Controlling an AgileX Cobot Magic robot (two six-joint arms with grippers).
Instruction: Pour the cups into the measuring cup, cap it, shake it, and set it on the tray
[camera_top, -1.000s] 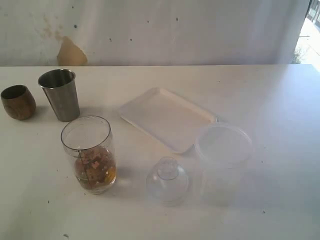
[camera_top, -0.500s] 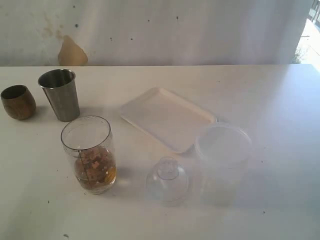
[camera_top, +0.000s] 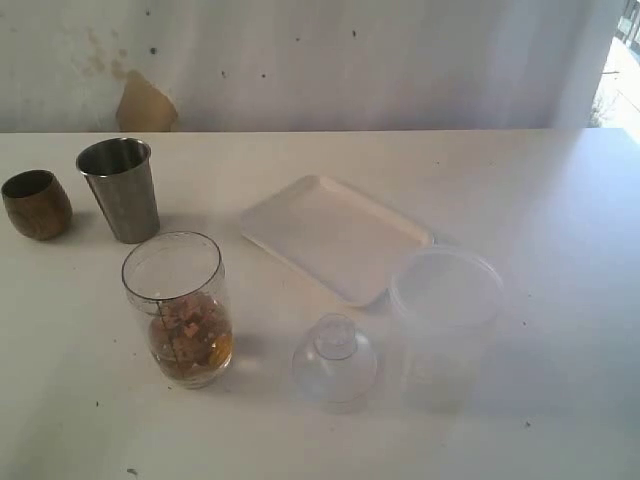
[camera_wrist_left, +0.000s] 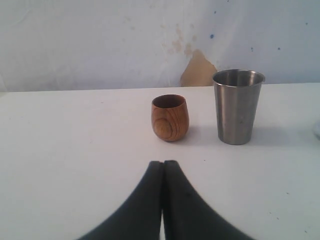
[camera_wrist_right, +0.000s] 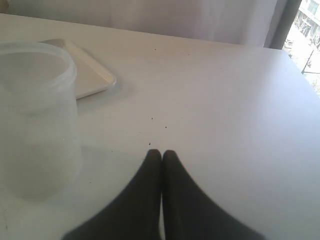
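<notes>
The dark-brown wooden cup (camera_top: 36, 204) and the steel tumbler (camera_top: 120, 190) stand side by side at the far left of the white table. In front of them stands the clear measuring cup (camera_top: 178, 310), upright and uncapped, with a brownish mix in its bottom half. The white tray (camera_top: 335, 235) lies bare at mid-table. Neither arm shows in the exterior view. My left gripper (camera_wrist_left: 163, 162) is shut and holds nothing, a short way in front of the wooden cup (camera_wrist_left: 170, 117) and tumbler (camera_wrist_left: 237, 106). My right gripper (camera_wrist_right: 161, 151) is shut and holds nothing, over bare table well in front and to the right of the tray.
A wide frosted plastic tub (camera_top: 445, 330) stands just in front of the tray's right corner and shows large in the right wrist view (camera_wrist_right: 35, 120). A clear domed lid (camera_top: 335, 360) sits on the table between the tub and the measuring cup. A stained wall runs behind the table.
</notes>
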